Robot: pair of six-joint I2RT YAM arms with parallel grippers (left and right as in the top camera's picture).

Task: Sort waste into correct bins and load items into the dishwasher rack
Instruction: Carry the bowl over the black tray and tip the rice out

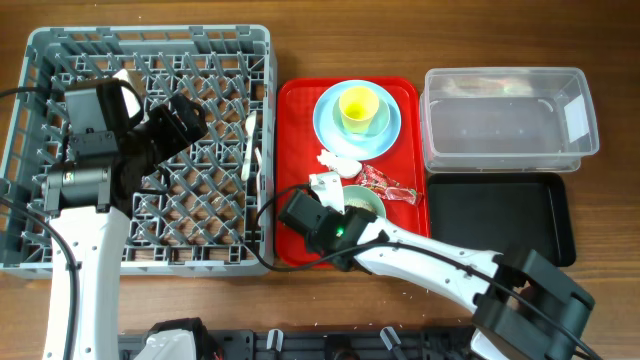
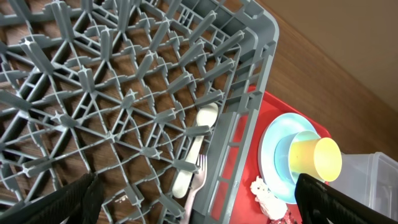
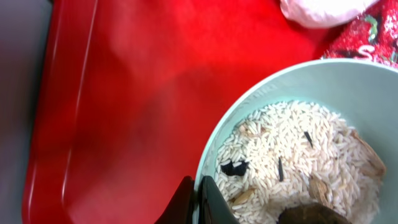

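Observation:
My right gripper is shut on the rim of the mint green bowl, which holds rice and brown scraps on the red tray. The white tissue and red wrapper lie beside the bowl. The yellow cup sits in the light blue bowl on the light blue plate. My left gripper is open over the grey rack, above the white spoon and fork lying in it.
The clear tub stands at the back right, with the shallow black tray in front of it. The red tray lies between the rack and these bins. The right arm reaches in from the front right.

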